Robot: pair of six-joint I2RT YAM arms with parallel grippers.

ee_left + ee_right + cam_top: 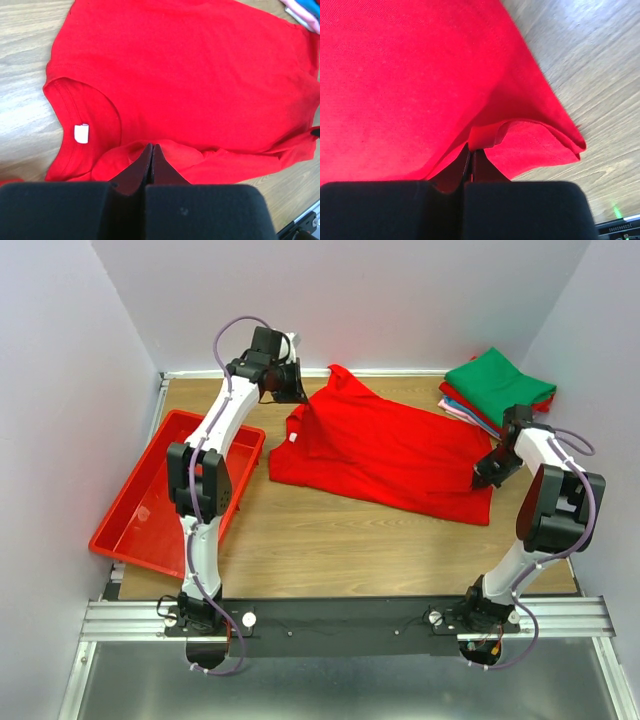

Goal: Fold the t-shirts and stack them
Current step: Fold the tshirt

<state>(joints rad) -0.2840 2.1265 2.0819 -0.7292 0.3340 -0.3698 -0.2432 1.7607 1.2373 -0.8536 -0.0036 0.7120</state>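
Note:
A bright red t-shirt (390, 445) lies spread across the middle of the table, its collar and white neck tag (81, 133) toward the left. My left gripper (303, 398) is at the shirt's far left shoulder and is shut on a fold of red cloth (151, 146), which rises in a small peak there. My right gripper (479, 482) is at the shirt's right hem corner, shut on a pinched fold of the hem (471, 150). A stack of folded t-shirts (497, 388) with green on top sits at the back right.
A red plastic tray (128, 520) stands at the table's left edge, beside the left arm. Walls close in the back and both sides. Bare wood (330, 550) shows between the shirt and the arms' mounting rail.

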